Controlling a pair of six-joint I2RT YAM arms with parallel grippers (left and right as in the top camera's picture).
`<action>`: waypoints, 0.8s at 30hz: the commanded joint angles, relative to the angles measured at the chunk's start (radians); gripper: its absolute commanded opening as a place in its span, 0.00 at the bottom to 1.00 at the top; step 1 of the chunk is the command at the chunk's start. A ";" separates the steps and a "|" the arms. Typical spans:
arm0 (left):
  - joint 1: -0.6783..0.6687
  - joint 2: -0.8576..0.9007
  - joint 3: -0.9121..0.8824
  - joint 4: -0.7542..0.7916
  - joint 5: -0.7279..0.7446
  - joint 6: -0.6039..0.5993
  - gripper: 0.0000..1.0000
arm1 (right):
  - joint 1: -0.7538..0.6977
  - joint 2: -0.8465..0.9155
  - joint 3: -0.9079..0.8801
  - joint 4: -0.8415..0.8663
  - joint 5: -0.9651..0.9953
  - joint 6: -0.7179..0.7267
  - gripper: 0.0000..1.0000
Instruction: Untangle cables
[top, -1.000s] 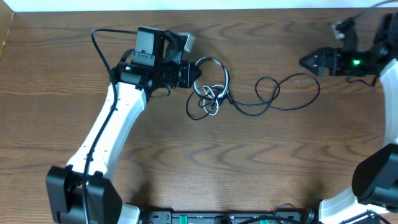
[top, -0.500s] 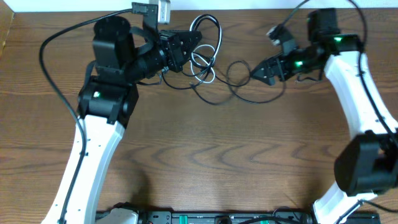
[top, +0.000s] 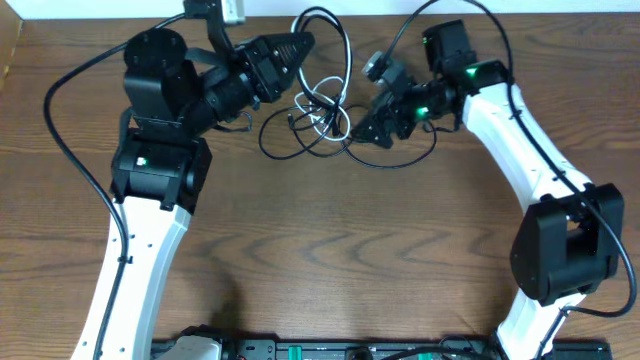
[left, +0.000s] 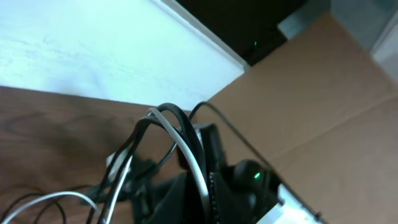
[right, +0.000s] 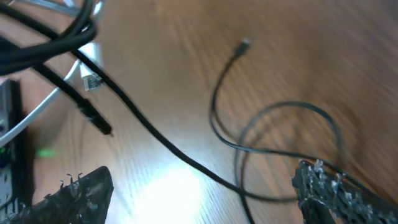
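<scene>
The left gripper (top: 300, 42) narrows to a point, its fingers clenched on a black strand of the cables (top: 322, 108). The pinch itself is hard to make out from above. In the left wrist view the closed fingers show at the bottom centre. A raised loop of black cord with the white cord (left: 196, 165) crosses close to the lens, blurred.

The tangle sits just ahead of and below that tip. One tall loop arches beyond it, and much of the rest hangs above the wooden table (top: 330, 250), between the two tools. Where the strands cross cannot be sorted out.

The right gripper (top: 368, 128) is at the tangle's right edge, released. In its wrist view the textured fingers (right: 84, 193) stand wide apart and are cut off by the lower frame. A thin black cord (right: 161, 140) runs across the table between them. A small plug end (right: 244, 42) lies farther ahead, and the white cord's connector (right: 91, 79) sits ahead to the left of it.
</scene>
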 joint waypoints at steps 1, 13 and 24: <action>0.018 -0.016 0.011 0.013 0.018 -0.140 0.08 | 0.024 0.048 0.009 0.009 -0.089 -0.092 0.87; 0.018 -0.016 0.011 0.133 0.063 -0.266 0.08 | 0.092 0.113 0.009 0.171 -0.091 0.005 0.66; 0.080 -0.015 0.011 0.072 0.046 -0.098 0.07 | -0.071 0.112 0.009 0.113 0.153 0.446 0.01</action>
